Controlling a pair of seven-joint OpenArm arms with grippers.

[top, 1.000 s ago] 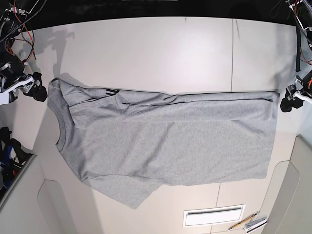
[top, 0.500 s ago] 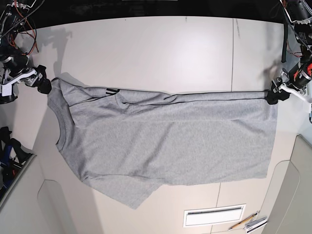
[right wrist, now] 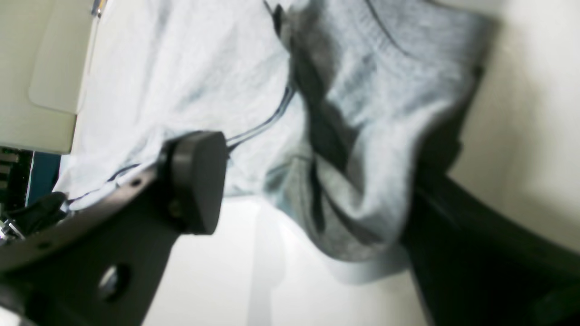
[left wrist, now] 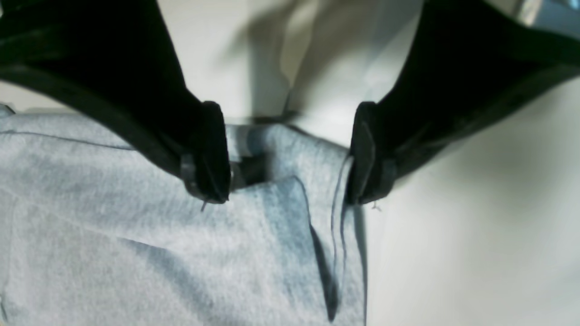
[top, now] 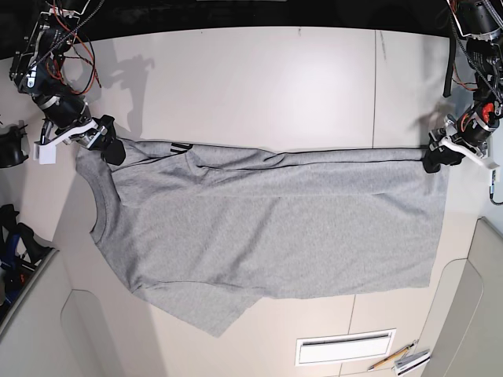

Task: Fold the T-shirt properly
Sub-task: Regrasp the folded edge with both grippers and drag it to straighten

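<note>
The grey T-shirt (top: 267, 228) lies flat on the white table (top: 259, 86), folded over lengthwise, neck at the left, with a bit of black lettering (top: 179, 147) showing at the fold. My left gripper (top: 435, 159) sits at the shirt's upper right corner. In the left wrist view it (left wrist: 287, 185) is open, its fingers (left wrist: 208, 172) straddling the cloth corner (left wrist: 290, 213). My right gripper (top: 110, 149) is at the upper left shoulder. In the right wrist view it (right wrist: 312, 190) is open with bunched cloth (right wrist: 353, 181) between the jaws.
A white slotted plate (top: 346, 346) and some pencils (top: 401, 360) lie at the front right. Loose wires (top: 59, 47) hang by the right arm, and a black cable (top: 449, 71) by the left arm. Grey panels stand at both front corners.
Both grippers have moved inward from beside the shirt onto its upper corners, the right arm to the shoulder, the left arm to the hem corner. The shirt has barely shifted.
</note>
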